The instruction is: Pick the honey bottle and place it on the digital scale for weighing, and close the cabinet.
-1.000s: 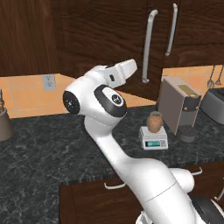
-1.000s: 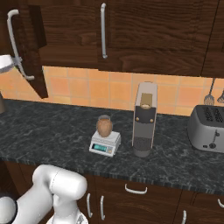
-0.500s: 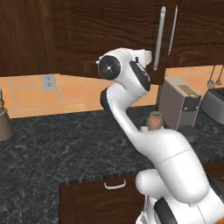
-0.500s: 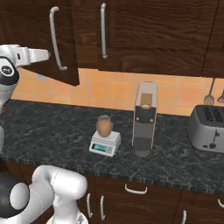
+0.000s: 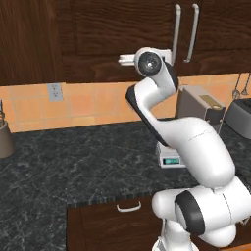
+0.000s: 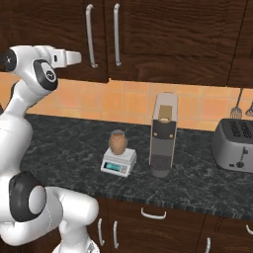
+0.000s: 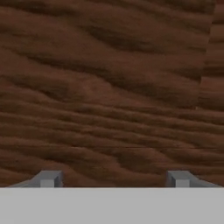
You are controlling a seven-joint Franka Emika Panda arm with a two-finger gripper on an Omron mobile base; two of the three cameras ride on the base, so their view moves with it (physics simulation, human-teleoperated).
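Observation:
The tan-brown honey bottle (image 6: 117, 142) stands upright on the white digital scale (image 6: 118, 162), left of the coffee machine. In the left base view my arm covers most of the scale (image 5: 172, 161). The dark wood cabinet (image 6: 163, 39) has its doors flush, with two long white handles (image 6: 90, 35) side by side. My gripper (image 6: 75, 57) is raised at the left door's face, far above the bottle. In the hand view the gripper (image 7: 113, 179) is open; its fingertips (image 7: 48, 178) stand wide apart against wood grain, with nothing between them.
A grey-beige coffee machine (image 6: 163, 133) stands right of the scale, and a toaster (image 6: 235, 144) sits further right. Utensils (image 6: 237, 106) hang on the tiled wall. A utensil holder (image 5: 5, 139) sits at the far left of the dark stone counter (image 5: 73, 166). Drawers run below the counter edge.
The cabinet door, open at the left a second ago, has swung shut with my hand following it to the right. The bottle and scale have not moved.

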